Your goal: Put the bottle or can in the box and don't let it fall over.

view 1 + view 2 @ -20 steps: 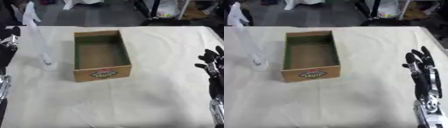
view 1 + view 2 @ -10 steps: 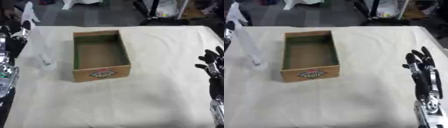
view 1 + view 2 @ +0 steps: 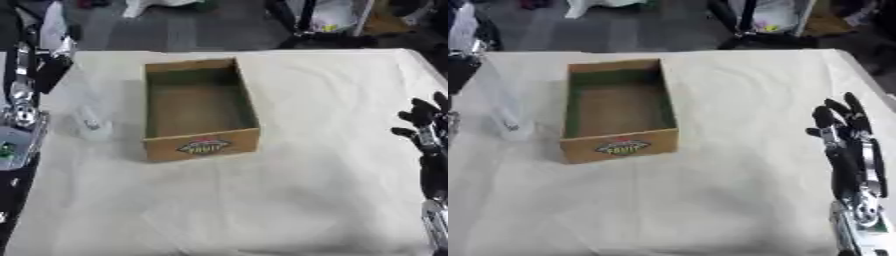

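since a second ago our left robot hand [image 3: 39, 70] reached the clear bottle [image 3: 87, 107]; grip unclear. right robot hand [image 3: 846, 130] still open. box [image 3: 199, 107] empty; placing remains.

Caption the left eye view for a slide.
Left hand reaches toward clear bottle beside the empty cardboard box; right hand idles open.

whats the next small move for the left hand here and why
Probably ease the left hand down toward the clear bottle and close around its body. The bottle stands upright on the table, left of the cardboard box, not yet held. The box is empty, and the right hand rests open at the right.
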